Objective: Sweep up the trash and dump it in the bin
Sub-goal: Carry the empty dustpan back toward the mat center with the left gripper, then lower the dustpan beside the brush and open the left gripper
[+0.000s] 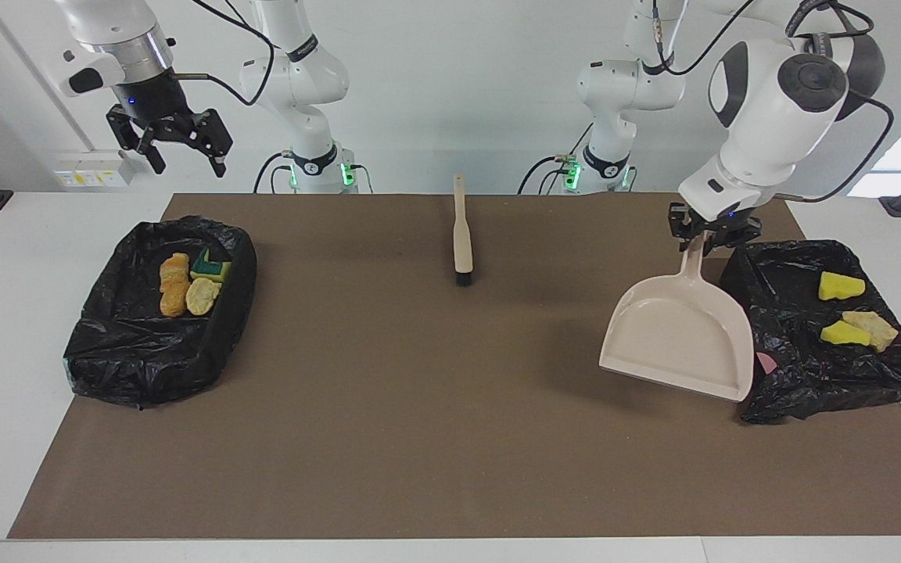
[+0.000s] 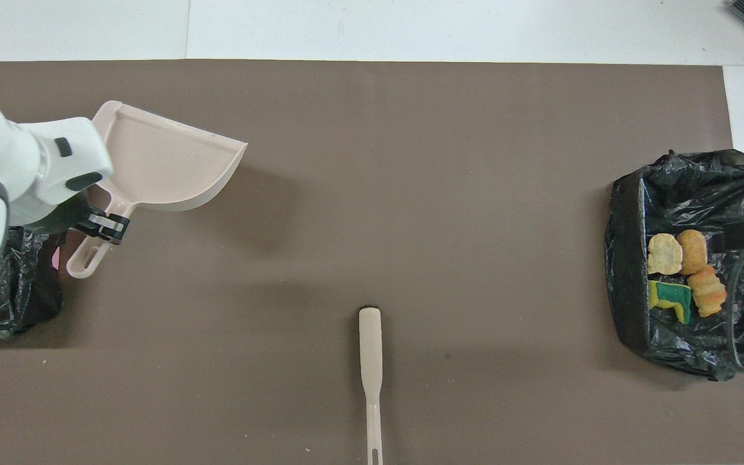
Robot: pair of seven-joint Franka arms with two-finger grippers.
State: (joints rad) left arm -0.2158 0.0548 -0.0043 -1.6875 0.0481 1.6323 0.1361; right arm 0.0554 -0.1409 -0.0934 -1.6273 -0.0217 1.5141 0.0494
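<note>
Empty beige dustpan (image 1: 681,340) hung over the mat beside the black-lined bin (image 1: 791,360) at the left arm's end, all trash binned.

The left gripper (image 1: 707,238) was clamped on its handle; its mouth faced away from the robots. It looked light and stiff, best held by that handle. Yellow sponge scraps (image 1: 841,286) lay in this bin, bread-like lumps (image 1: 174,285) in the other bin (image 1: 106,352). The right gripper (image 1: 178,152) waited aloft, fingers apart. The brush (image 1: 462,234) lay pointing away.

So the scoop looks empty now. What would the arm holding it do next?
Probably lower the dustpan onto the brown mat and let go. It hangs empty in the left hand, all visible trash lies in the two bins, and the brush lies unused.
</note>
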